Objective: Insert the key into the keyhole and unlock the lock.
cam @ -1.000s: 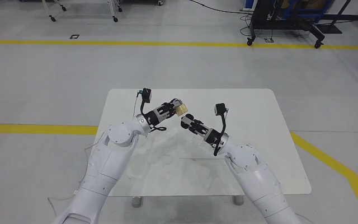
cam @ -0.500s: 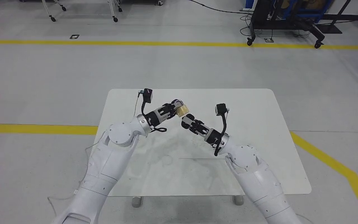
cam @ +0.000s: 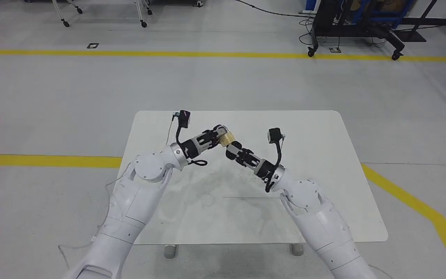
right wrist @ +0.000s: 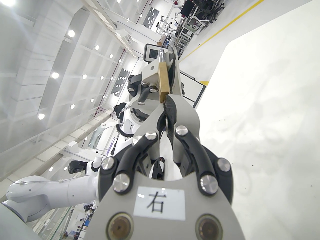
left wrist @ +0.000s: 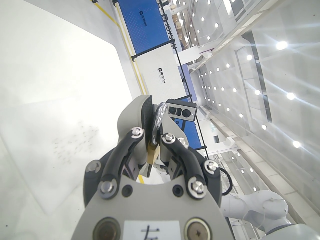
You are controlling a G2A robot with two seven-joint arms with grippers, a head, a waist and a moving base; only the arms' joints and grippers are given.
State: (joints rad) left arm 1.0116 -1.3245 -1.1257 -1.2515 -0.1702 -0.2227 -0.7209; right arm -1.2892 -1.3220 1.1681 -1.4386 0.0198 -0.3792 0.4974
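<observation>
We see the left tool (left wrist: 155,119) clenched on the brass lock (left wrist: 153,154), held above the bench (cam: 313,139). Just ahead of it the right tool (right wrist: 167,104) is clenched too, its tips touching the lock's near end. We cannot tell whether a key sits between its pads (right wrist: 172,111).
</observation>
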